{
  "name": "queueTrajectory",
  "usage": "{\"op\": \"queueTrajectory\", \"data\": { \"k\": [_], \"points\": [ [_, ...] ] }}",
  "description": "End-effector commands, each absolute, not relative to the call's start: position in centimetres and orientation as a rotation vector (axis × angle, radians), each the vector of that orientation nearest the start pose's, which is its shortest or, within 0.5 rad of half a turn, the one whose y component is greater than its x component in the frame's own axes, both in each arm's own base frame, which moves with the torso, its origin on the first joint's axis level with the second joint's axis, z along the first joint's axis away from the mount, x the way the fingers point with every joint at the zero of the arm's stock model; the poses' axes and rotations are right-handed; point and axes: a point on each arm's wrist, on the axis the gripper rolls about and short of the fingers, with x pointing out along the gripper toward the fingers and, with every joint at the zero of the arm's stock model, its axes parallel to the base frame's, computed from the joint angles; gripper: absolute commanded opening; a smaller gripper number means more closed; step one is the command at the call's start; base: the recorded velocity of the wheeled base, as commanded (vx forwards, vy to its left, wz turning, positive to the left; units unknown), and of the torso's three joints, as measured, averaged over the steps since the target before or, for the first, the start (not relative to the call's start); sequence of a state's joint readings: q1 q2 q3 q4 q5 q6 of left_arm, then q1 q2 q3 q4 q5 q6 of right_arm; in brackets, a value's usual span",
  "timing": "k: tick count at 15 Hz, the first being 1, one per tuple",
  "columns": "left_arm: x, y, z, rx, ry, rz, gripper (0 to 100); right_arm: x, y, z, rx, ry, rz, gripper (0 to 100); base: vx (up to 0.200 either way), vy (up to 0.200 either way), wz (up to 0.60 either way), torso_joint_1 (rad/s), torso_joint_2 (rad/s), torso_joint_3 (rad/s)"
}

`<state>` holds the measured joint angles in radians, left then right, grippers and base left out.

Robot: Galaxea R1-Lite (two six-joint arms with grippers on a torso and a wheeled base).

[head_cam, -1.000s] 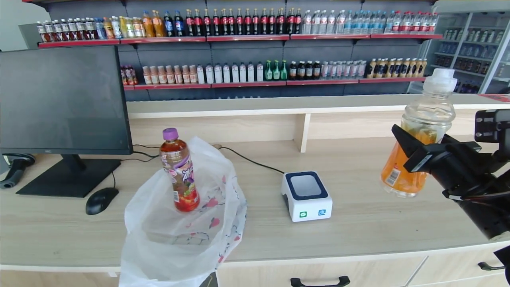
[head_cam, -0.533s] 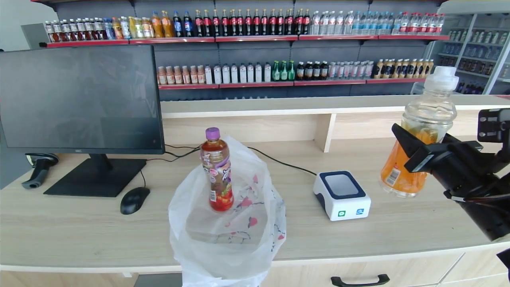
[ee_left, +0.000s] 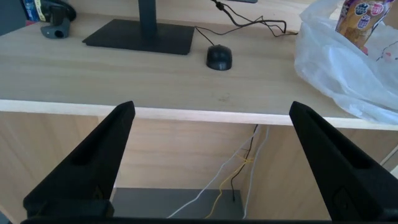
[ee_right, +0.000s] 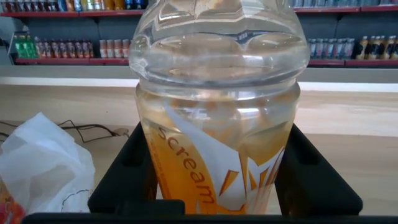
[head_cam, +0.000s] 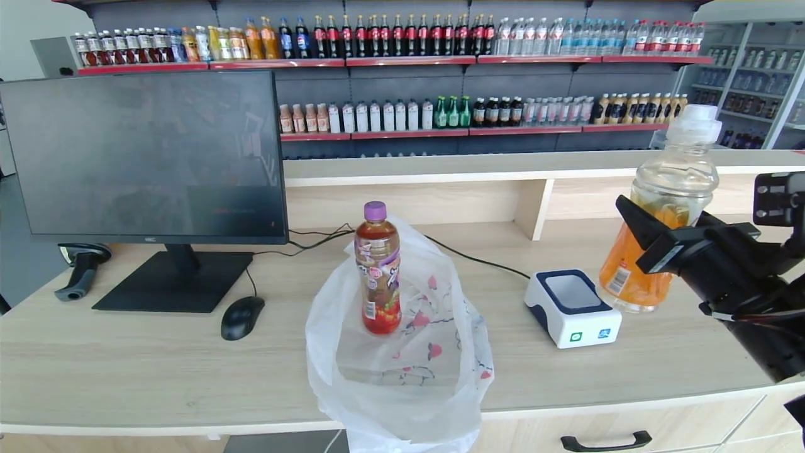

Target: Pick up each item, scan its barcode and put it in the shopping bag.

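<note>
A pale wood counter (head_cam: 126, 377) ran across a shop, with shelves of bottled drinks (head_cam: 402, 44) along the back wall and a glass-door cooler (head_cam: 742, 82) at the right. On the counter stood a dark monitor (head_cam: 144, 157), a mouse (head_cam: 242, 318), a handheld scanner (head_cam: 82, 274), the barcode scanner (head_cam: 572, 308) and the shopping bag (head_cam: 402, 371) with a purple-capped red bottle (head_cam: 377, 277) upright in it. The right end effector (head_cam: 651, 229) was clamped on an orange drink bottle (head_cam: 660, 214), held upright beside the barcode scanner. The left wrist view added the counter's front edge and cables (ee_left: 242, 168) hanging beneath – there the left end effector (ee_left: 212, 124) hung apart, empty.
</note>
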<state>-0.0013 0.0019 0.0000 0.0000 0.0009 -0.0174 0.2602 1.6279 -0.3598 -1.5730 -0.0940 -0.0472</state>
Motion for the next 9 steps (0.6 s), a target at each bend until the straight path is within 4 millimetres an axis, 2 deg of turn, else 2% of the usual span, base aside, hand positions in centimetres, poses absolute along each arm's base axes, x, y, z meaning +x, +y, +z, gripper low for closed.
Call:
{"op": "queueTrajectory", "data": {
  "k": [1, 4, 9],
  "points": [
    [-2.27, 0.0, 7.55, -0.018, 0.002, 0.002, 100, 23.26, 6.37, 18.55, 0.009, -0.302, 0.174, 0, 0.2, 0.0, 0.0, 0.002, 0.0, -0.002],
    [-2.27, 0.0, 7.57, -0.018, 0.0, 0.002, 100, 23.58, 6.46, 18.46, 0.008, -0.299, 0.174, 0, 0.2, 0.0, 0.0, -0.007, 0.0, 0.009],
    [-2.27, 0.0, 7.57, -0.02, 0.0, 0.002, 100, 23.35, 6.28, 18.41, -0.001, -0.296, 0.169, 0, 0.0, 0.0, 0.0, 0.0, 0.0, 0.0]
  ]
}}
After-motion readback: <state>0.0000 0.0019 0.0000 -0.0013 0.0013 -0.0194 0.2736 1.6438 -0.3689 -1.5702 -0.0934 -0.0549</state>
